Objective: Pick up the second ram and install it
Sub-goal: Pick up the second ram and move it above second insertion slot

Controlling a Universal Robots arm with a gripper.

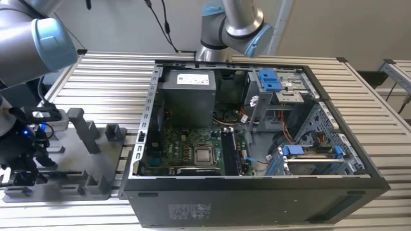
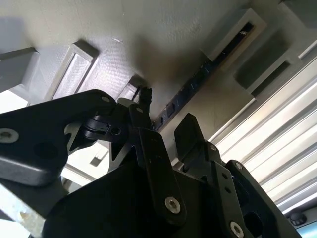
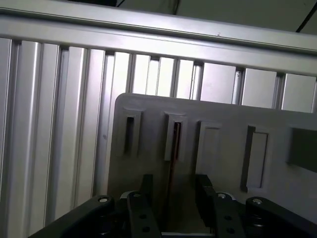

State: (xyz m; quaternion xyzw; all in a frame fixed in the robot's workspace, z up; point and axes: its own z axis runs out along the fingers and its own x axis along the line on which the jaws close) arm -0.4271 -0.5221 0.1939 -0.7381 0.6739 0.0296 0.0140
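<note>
A: Where is the second ram (image 3: 173, 148), the thin dark green-black memory stick?
B: Edge-on in a slot of the grey plastic tray (image 3: 228, 111). The black gripper (image 3: 173, 184) straddles it, fingers spread, not touching.
A: How will it handle?
B: I judge it light, stiff and fragile. Hold the flat faces.

One computer case (image 1: 257, 202) and one grey tray (image 1: 109, 159) sit on one slatted bench (image 1: 109, 72), the tray near the bench's edge at the exterior view's left. The case holds at least three blue clips (image 1: 270, 79). In the first wrist view the tray shows four slots (image 3: 129, 135); one second ram (image 3: 173, 148) stands in one.
</note>
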